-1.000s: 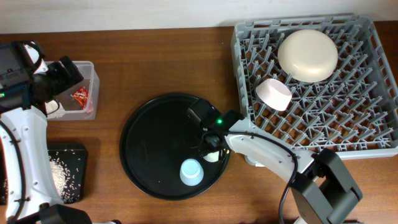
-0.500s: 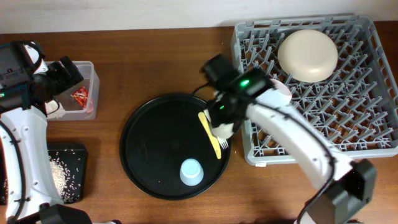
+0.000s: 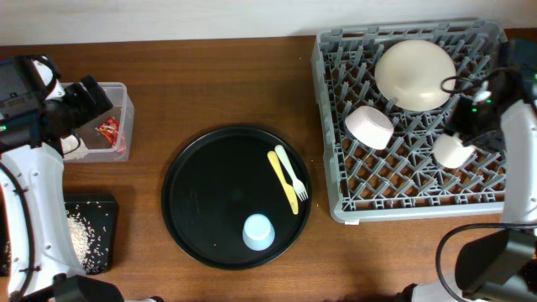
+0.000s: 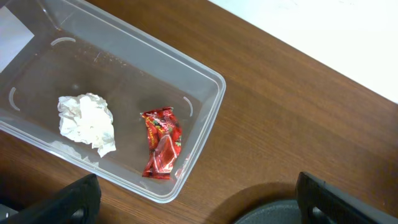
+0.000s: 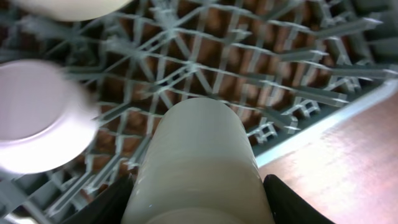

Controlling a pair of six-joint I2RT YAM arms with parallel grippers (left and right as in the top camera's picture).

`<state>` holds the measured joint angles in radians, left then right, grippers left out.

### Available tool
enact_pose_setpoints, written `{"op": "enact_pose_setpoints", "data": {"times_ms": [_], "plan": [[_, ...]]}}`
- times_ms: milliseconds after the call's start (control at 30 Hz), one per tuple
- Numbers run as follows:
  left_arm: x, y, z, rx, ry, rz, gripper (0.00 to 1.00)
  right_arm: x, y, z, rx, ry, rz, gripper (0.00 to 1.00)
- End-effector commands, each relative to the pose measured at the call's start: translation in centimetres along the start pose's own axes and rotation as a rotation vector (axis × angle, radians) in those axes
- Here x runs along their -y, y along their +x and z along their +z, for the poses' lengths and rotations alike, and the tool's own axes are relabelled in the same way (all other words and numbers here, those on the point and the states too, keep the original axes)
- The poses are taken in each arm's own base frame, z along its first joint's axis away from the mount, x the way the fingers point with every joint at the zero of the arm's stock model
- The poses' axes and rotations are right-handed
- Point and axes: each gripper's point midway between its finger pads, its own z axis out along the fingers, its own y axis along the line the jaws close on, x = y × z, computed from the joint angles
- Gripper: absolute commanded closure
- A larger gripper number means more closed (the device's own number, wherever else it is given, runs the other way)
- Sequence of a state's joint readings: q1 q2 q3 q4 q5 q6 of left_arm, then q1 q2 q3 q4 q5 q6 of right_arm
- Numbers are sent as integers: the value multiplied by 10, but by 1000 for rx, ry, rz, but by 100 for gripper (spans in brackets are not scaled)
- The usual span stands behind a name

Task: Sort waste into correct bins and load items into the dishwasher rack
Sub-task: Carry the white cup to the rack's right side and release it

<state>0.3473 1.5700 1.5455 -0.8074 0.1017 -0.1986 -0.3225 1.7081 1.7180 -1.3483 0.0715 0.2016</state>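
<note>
Right gripper [image 5: 199,208]: fingers clamped on either side of the white cup [image 5: 198,155], which juts out ahead of them. Cup hangs over the dishwasher rack [image 3: 336,126], pegs directly beneath it, the rack's outer rim just past it on the right. I cannot tell whether the cup touches the pegs yet.

Pink bowl [image 5: 37,115] sits in the rack to the gripper's left, near but apart from the cup. Cream bowl [image 3: 415,74] lies further ahead of the gripper, upside down on the pegs.

Step in hand, as I judge it: seat the cup in the rack.
- Bring it straight down into a gap between peg rows, not onto a peg tip, or it will rock.
- Keep it off the pink bowl and inside the rim.
- Part the fingers only once the pegs bear the weight; then lift clear vertically.

Left gripper [image 4: 196,190]: fingers spread wide, nothing between them. Below it the clear tub [image 4: 214,93] holds the tissue wad [image 4: 87,121] and red wrapper [image 4: 161,149].

Far to the right gripper's left, on the round black tray [image 3: 201,201]: fork [image 3: 294,178], knife [image 3: 283,182], light blue cup [image 3: 258,231], not yet loaded.
</note>
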Motion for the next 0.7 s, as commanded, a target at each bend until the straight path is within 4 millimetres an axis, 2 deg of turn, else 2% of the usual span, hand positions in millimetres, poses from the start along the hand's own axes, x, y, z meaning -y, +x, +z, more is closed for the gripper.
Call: {"op": "enact_pose_setpoints", "data": {"times_ms": [0,67,200,500,667], "plan": [[0,-1,0,2,5,-4,1,26,-6,-8,29,38,49,55],[0,-2,0,2,5,-4,1,32,-6,1,16,44,65,55],[0,-2,0,2,5,-4,1,32,-5,15,-18,53,63,55],[0,-2,0,2,5,-4,1,30,-9,62,-113,72,55,55],[0,-2,0,2,5,-4,1,28,-10,80,-144,75,53,55]]}}
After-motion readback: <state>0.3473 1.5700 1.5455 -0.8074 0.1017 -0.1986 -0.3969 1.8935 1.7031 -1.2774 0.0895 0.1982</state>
